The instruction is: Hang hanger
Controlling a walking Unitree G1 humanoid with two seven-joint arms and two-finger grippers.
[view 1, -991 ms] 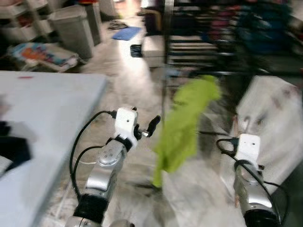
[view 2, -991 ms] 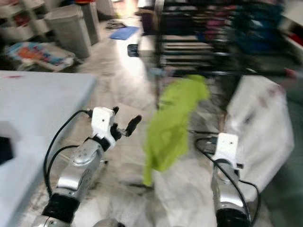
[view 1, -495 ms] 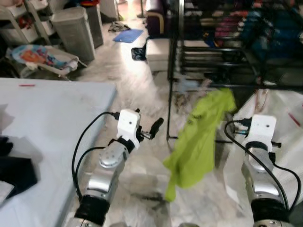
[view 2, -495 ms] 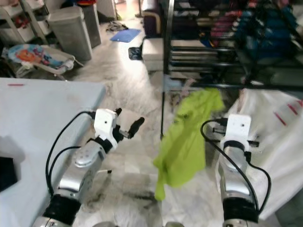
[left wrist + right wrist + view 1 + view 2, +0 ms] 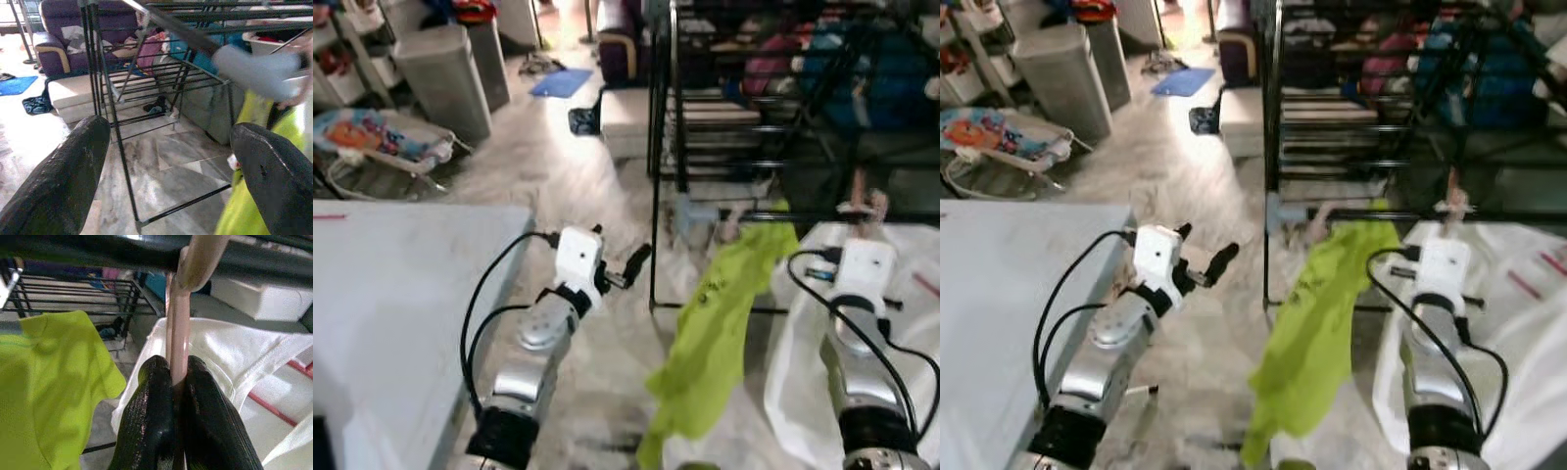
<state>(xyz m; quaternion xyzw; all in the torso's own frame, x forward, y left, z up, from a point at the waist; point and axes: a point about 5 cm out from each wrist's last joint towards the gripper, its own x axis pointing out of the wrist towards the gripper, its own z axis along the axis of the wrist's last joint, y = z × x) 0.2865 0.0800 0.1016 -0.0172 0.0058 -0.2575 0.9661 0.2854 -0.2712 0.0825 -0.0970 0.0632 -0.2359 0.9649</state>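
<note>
Right claw pinches the pink hanger, its hook over the black rack bar, the green shirt hanging to the left. Left claw hovers spread wide beside the tabletop. Beyond, the drying rack.

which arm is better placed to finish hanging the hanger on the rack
The right. Its claw is shut on the pink hanger, whose hook already curves over the rack's black bar. The left claw is open, holds nothing and sits off to the side of the rack.
</note>
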